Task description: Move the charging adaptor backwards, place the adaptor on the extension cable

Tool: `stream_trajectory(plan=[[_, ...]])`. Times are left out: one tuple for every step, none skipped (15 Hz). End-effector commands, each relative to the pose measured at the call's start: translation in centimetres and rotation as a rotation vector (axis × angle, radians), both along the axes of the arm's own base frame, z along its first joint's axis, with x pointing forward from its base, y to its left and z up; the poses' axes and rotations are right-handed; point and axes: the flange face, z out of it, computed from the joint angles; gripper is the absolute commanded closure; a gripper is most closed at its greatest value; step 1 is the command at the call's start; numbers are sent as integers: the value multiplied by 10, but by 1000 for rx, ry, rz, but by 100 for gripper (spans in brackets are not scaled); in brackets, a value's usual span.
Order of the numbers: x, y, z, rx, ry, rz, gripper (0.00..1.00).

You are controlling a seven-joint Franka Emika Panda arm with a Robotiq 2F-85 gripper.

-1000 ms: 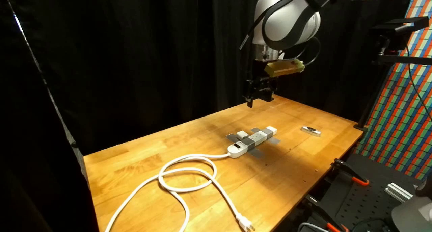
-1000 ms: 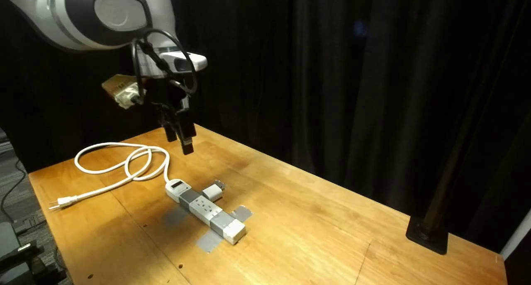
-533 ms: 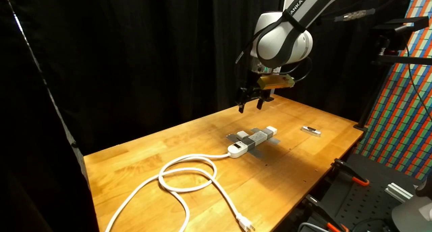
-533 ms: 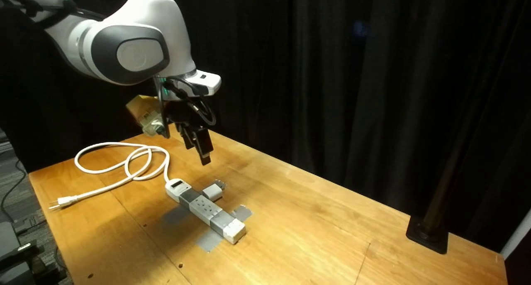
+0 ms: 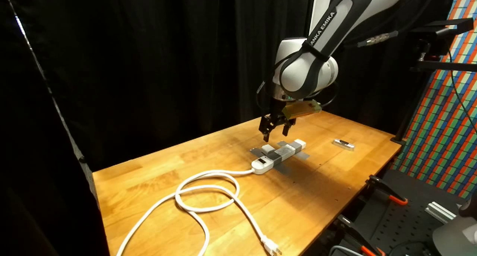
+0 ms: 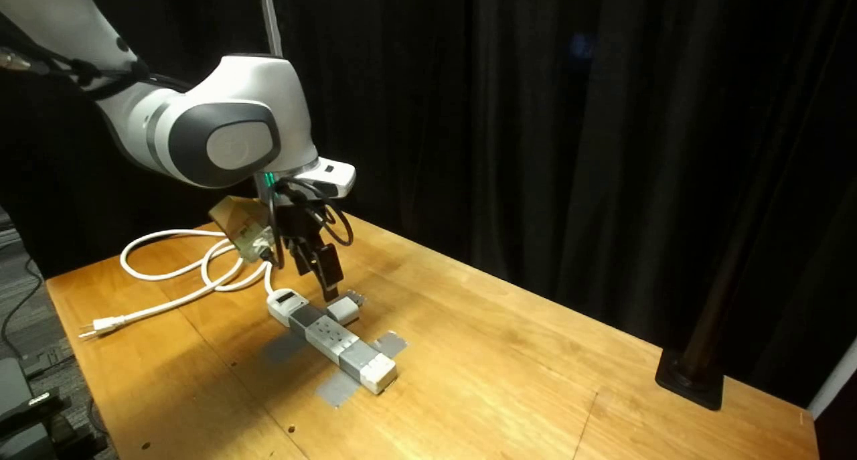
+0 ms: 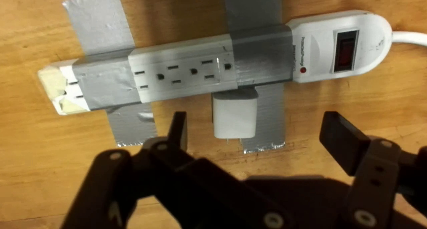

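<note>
Wide and empty, the pincer (image 5: 276, 136) hangs near and above the charger (image 7: 235, 117), presumably spread to straddle it before closing. Below the pincer, the charger lies just beside the power strip (image 7: 181, 72), which grey tape (image 7: 262, 55) straps down, likely against sliding.

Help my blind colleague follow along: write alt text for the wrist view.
A white charger, prongs toward the picture's bottom, lies beside a power strip held to a wooden table by grey tape. An open black gripper hangs above, nothing in its grasp.
</note>
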Motion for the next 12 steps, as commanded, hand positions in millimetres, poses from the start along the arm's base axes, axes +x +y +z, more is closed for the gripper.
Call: stream_trajectory(plan=[[14, -6, -20, -36, -14, 5, 0], [16, -7, -25, -45, -25, 4, 0], [19, -8, -30, -59, -44, 10, 0], [22, -8, -34, -67, -58, 14, 0], [25, -8, -38, -76, -69, 16, 0], [28, -7, -43, -84, -75, 20, 0], [30, -6, -47, -91, -80, 22, 0], [32, -4, -51, -98, -79, 24, 0], [34, -2, -55, -99, -76, 24, 0], [35, 0, -59, -102, -76, 25, 0], [37, 2, -62, -108, -78, 29, 0], [38, 4, -66, -116, -80, 34, 0]])
